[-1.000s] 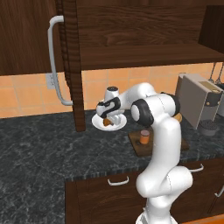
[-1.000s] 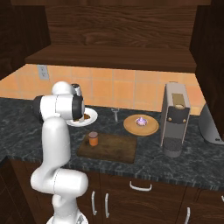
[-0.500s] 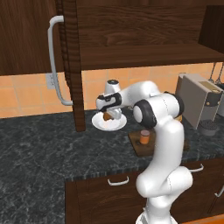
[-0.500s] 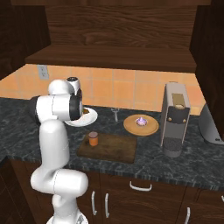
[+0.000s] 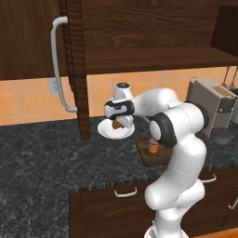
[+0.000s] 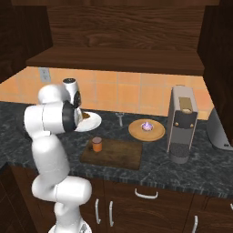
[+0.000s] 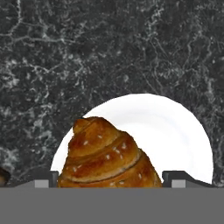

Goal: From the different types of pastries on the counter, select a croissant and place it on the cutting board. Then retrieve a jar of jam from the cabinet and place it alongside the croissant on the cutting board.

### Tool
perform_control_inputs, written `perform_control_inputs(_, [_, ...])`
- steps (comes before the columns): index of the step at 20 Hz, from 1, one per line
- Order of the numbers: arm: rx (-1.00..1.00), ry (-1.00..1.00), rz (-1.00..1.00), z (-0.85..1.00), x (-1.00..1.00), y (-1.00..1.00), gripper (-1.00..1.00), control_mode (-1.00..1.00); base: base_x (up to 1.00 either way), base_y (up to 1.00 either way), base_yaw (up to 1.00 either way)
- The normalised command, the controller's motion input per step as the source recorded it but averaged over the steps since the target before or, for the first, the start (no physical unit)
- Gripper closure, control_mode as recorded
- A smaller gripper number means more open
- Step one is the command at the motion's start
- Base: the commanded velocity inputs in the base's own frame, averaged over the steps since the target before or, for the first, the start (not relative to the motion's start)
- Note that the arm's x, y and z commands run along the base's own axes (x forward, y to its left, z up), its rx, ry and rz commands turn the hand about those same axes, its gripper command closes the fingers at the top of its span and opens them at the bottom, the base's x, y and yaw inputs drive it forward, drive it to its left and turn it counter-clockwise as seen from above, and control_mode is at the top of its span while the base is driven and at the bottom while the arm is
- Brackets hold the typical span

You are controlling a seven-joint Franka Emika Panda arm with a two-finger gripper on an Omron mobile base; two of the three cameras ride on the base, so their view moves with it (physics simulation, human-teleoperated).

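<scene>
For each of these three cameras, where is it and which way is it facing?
Left base view: behind-left of the arm, looking forward-down at the counter; white arm rises lower right.
Right base view: behind-right, same counter; arm lower left. Both share the white plate, jar of jam and cutting board.
Hand view: on the hand, looking down at the croissant over the plate.

Soft even rendered light, no glare; orange backsplash (image 6: 132,91) brightest, cabinet (image 5: 139,28) wood dim, deep shadow under shelf and in side corners; white plate (image 7: 175,131) bright against dark counter (image 7: 109,48); croissant (image 7: 107,153) sharp; no blur, no edge distortion
</scene>
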Motion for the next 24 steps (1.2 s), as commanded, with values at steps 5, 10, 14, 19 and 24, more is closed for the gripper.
perform_control_inputs(5, [0.00, -0.03, 0.00, 0.47, -0.54, -0.09, 1.00, -1.00, 0.00, 0.00, 0.00])
perform_control_inputs(10, [0.00, 0.00, 0.00, 0.59, -0.25, -0.03, 1.00, -1.00, 0.00, 0.00, 0.00])
perform_control_inputs(14, [-0.01, 0.00, 0.00, 0.30, -0.34, -0.21, 1.00, -1.00, 0.00, 0.00, 0.00])
perform_control_inputs(19, [-0.03, 0.00, 0.00, 0.20, -0.24, -0.47, 1.00, -1.00, 0.00, 0.00, 0.00])
perform_control_inputs(24, [-0.01, 0.00, 0.00, 0.04, -0.15, -0.39, 1.00, -1.00, 0.00, 0.00, 0.00])
